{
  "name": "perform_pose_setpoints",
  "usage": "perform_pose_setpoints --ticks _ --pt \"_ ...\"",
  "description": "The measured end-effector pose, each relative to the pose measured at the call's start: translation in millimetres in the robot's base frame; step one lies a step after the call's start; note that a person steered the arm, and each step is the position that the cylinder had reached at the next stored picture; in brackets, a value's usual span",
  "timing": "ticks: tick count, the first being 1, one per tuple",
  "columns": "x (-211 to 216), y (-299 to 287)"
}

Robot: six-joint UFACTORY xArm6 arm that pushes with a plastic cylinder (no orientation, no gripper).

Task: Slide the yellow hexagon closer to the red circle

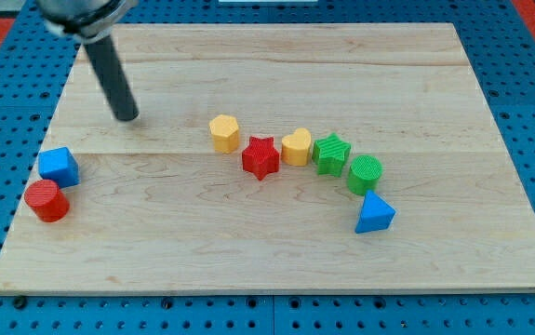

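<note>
The yellow hexagon sits near the middle of the wooden board. The red circle lies at the view's left edge of the board, far from the hexagon, touching a blue cube just above it. My tip rests on the board to the left of the yellow hexagon and slightly above it, with a clear gap between them. It is above and to the right of the red circle.
A red star, a yellow heart, a green star, a green circle and a blue triangle form a curved row right of the hexagon. The board lies on a blue pegboard.
</note>
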State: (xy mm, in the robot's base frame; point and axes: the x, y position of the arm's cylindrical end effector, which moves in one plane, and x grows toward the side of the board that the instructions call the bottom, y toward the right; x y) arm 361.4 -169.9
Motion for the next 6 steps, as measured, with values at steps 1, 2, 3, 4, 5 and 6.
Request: perform_pose_setpoints --ticks 1,2,3,4,5,6 --pt "8.1 110.9" --pt "68.8 127.4" --pt "95.9 75.1" --pt "91.4 127.1" --pt "131.3 103.3" --pt "115.9 34.0"
